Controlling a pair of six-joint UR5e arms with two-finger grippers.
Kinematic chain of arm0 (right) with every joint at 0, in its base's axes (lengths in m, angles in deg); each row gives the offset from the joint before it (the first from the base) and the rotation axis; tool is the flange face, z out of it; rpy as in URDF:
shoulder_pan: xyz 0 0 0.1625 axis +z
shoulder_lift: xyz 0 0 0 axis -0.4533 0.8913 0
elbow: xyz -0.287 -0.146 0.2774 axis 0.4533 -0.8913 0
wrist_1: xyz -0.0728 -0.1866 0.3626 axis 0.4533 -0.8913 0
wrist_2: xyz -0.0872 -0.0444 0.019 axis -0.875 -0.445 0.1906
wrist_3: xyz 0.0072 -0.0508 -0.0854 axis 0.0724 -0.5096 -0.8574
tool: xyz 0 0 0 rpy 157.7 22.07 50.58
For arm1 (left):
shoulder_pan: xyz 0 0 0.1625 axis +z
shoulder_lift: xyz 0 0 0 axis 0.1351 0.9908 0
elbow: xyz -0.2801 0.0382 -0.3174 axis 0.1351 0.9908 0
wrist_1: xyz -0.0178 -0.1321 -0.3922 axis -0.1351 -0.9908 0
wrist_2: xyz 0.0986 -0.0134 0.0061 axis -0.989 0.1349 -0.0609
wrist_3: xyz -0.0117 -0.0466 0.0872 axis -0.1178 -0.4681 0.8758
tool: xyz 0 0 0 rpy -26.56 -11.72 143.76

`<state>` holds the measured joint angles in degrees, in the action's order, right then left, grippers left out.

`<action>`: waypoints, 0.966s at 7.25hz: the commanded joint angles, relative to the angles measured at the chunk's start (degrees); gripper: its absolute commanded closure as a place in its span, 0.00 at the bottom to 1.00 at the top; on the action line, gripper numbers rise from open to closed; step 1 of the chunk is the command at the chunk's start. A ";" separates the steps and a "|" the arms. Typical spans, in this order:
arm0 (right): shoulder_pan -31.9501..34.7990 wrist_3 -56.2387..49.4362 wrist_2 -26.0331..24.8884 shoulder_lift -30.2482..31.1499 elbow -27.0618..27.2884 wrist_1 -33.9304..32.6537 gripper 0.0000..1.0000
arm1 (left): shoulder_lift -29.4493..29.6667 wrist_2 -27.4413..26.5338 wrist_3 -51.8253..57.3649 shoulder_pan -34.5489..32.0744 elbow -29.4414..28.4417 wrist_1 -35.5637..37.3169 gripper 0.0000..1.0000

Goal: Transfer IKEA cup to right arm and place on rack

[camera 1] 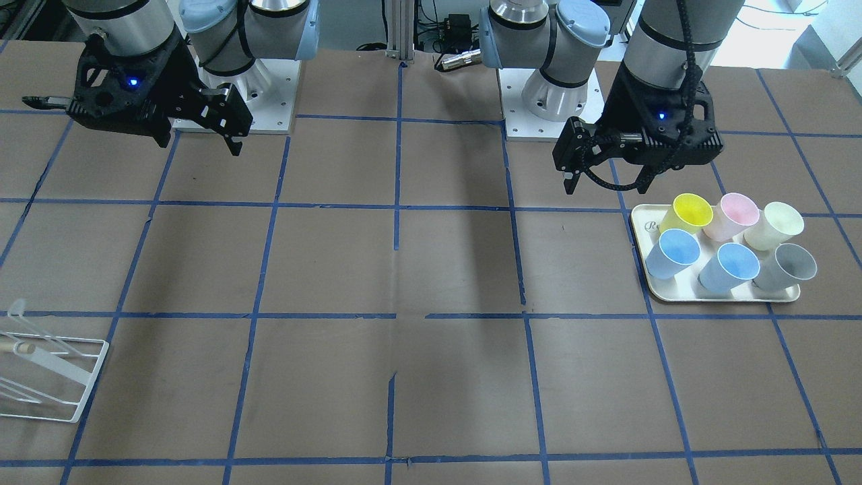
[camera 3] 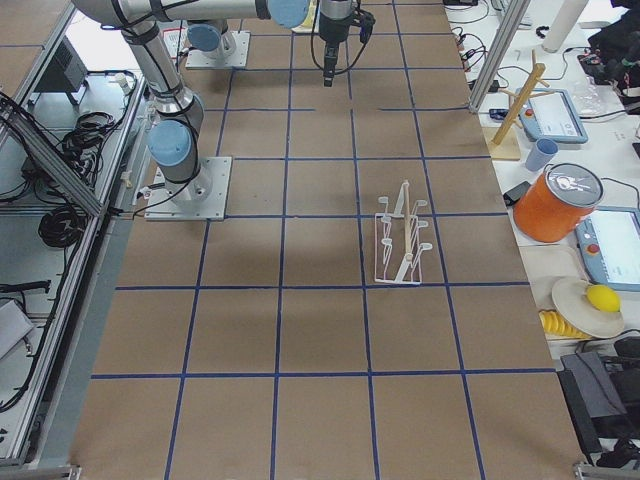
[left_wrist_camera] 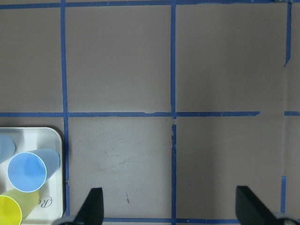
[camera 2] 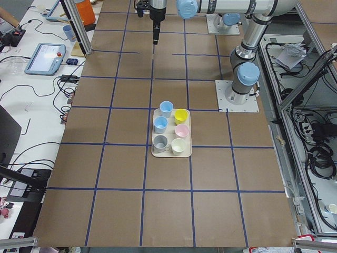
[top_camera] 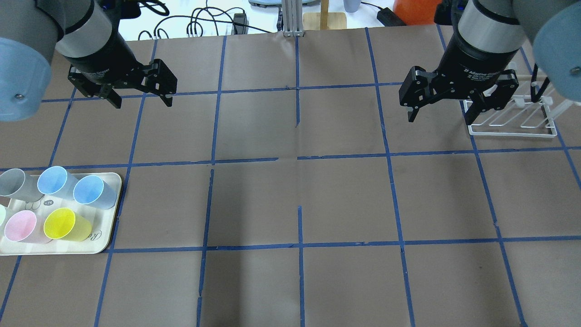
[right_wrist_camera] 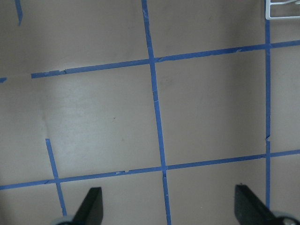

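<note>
The IKEA cup (top_camera: 93, 191), a pale light-blue tumbler, stands on a cream tray (top_camera: 114, 206) at the table's left, nearest the tray's inner edge. It also shows in the front view (camera 1: 673, 252) and the left wrist view (left_wrist_camera: 28, 171). My left gripper (top_camera: 141, 101) hangs open and empty above the table, beyond the tray; the front view shows it too (camera 1: 606, 182). My right gripper (top_camera: 440, 117) is open and empty, just left of the white wire rack (top_camera: 513, 120). The rack also shows in the front view (camera 1: 47, 377).
Beside the IKEA cup, the tray holds a brighter sky-blue cup (top_camera: 55, 181), a grey cup (top_camera: 13, 182), a yellow cup (top_camera: 63, 224) and a pink cup (top_camera: 20, 225). Brown paper with blue tape lines covers the table.
</note>
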<state>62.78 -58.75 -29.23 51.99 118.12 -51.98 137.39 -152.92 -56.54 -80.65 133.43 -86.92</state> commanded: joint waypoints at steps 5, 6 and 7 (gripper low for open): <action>0.00 0.50 0.09 0.08 0.14 -0.06 0.00 | -0.31 0.00 0.18 0.00 0.40 -0.30 0.00; 0.00 0.59 0.09 0.17 0.22 -0.06 0.00 | -0.48 -0.08 0.18 0.26 0.49 -0.47 0.00; 0.00 0.59 0.00 0.25 0.40 -0.06 0.00 | -0.48 0.18 0.52 1.13 0.40 -1.08 0.00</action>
<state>62.78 -58.20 -29.17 52.13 118.35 -52.04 136.96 -152.93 -56.29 -80.28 133.84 -87.48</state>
